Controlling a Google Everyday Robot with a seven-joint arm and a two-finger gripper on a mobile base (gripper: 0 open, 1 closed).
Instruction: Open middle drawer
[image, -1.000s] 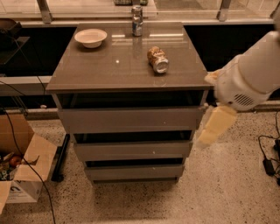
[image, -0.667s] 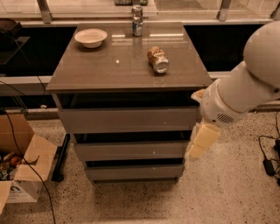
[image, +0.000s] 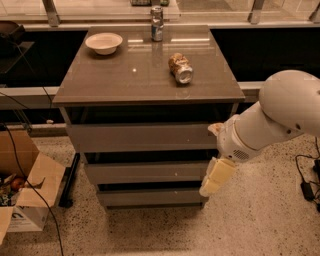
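Observation:
The middle drawer (image: 150, 172) is the grey-brown flat front between a taller front (image: 142, 137) above and a slimmer one (image: 150, 197) below, in a low cabinet. It looks pushed in, with a dark gap above it. My gripper (image: 216, 178), cream-coloured, hangs from the white arm (image: 272, 120) at the right. It points down and to the left, at the right end of the middle drawer's front, level with it. I cannot tell whether it touches the front.
On the cabinet top (image: 115, 80) stand a white bowl (image: 104, 42) and an upright can (image: 157, 23), and a can (image: 180, 68) lies on its side. An open cardboard box (image: 22, 192) sits on the floor at the left. Cables (image: 306, 175) lie at the right.
My arm has swung left and down, bringing the gripper from beside the top drawer's right end to the right end of the middle drawer.

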